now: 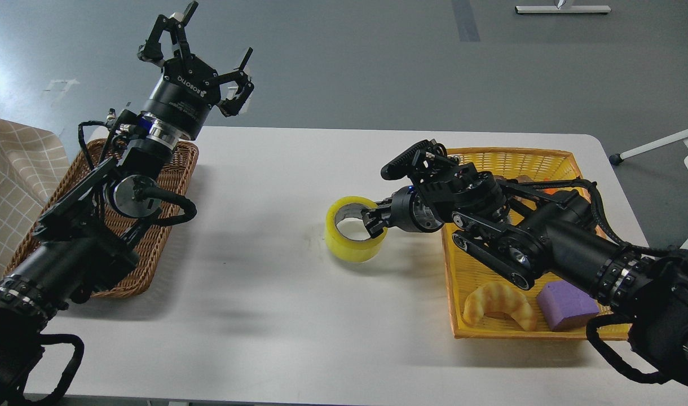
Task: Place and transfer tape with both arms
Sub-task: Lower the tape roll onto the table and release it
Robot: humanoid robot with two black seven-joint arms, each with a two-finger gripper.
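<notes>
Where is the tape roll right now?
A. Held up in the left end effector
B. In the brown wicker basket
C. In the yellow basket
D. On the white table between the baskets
D: the tape roll sits on the white table, with the right end effector at its rim.

Right arm hides much of yellow basket.

Bright, even overhead light leaves soft shadows on the white table; the picture is sharp throughout.
</notes>
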